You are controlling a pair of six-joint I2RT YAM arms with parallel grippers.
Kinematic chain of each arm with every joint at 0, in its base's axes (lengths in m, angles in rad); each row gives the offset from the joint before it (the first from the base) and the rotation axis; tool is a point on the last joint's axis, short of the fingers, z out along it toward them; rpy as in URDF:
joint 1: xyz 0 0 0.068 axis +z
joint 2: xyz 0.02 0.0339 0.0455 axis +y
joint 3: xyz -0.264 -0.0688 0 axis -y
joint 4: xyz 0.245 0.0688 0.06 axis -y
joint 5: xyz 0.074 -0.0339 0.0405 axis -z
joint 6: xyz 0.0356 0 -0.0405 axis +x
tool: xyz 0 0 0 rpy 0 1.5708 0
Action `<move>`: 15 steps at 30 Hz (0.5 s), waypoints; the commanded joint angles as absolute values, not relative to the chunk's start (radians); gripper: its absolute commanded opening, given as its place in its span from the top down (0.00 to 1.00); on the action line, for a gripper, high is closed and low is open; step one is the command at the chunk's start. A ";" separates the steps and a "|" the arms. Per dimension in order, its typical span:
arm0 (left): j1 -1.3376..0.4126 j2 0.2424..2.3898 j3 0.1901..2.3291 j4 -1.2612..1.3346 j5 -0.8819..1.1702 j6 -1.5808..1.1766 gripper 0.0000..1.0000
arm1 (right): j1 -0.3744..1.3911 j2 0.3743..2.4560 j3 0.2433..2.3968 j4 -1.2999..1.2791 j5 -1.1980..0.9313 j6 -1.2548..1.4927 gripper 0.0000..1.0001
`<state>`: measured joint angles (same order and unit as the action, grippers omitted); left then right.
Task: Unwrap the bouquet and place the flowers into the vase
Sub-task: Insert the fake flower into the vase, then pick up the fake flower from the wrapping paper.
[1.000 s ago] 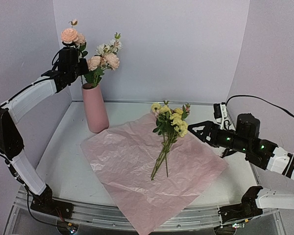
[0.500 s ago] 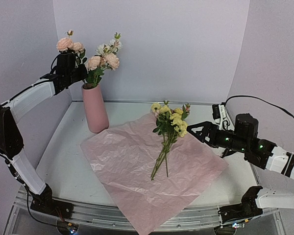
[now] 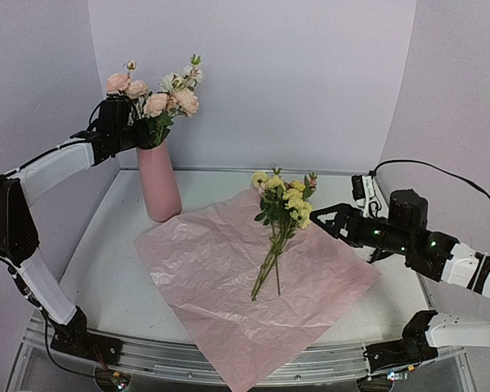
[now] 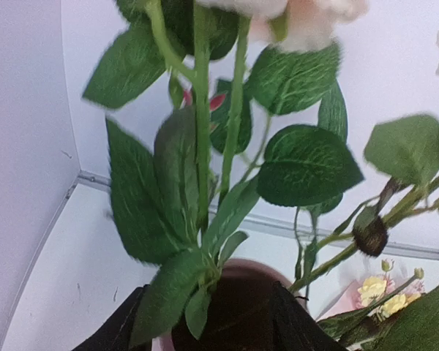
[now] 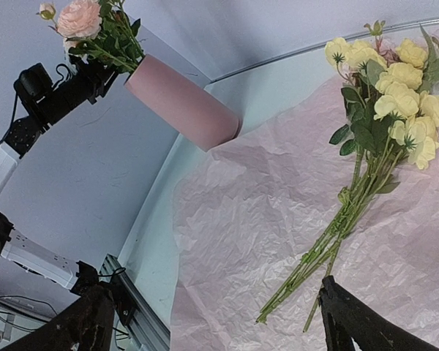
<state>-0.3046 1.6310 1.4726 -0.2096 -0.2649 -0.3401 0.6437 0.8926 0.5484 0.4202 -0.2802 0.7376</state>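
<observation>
The loose bunch of yellow flowers on thin green stems (image 3: pixel 287 204) lies flat on the opened, crinkled pink paper sheet (image 3: pixel 204 278) in the middle of the white table (image 3: pixel 106 269). Its long axis runs on a diagonal, with the blooms toward the back and right and the cut ends toward the near edge and left.

My right gripper (image 3: pixel 327 219) hangs low just beside the blooms, on their right. It points leftward at them with the jaws spread as wide as they go, and it holds nothing. This arm is by far the nearer one. I judge the pick should come across the stems below the leaves, so the wrist needs to shift toward the near edge and turn to cross that diagonal.

My left gripper (image 3: pixel 139 135) is raised at the mouth of the tall matte pink cylindrical vase (image 3: pixel 158 184), which stands at the back left, just beside the paper's corner. Pink and cream flowers with green leaves (image 3: pixel 167 102) stand in the vase. In the left wrist view the fingers are parted on either side of the rim and the stems rise upright in the gap. The stems look free of the fingers, though leaves hide the fingertips, so I cannot rule out a light touch.
</observation>
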 commanded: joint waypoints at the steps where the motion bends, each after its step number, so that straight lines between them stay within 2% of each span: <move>1: -0.303 1.500 1.398 -0.230 -0.271 -0.344 0.44 | 0.643 0.899 0.573 0.466 -0.286 0.738 0.02; 10: -0.303 1.273 1.230 -0.232 -0.202 -0.371 0.32 | 0.643 0.943 0.572 0.468 -0.289 0.746 0.02; 15: -0.302 1.151 1.136 -0.246 -0.155 -0.436 0.32 | 0.643 0.978 0.577 0.469 -0.295 0.753 0.02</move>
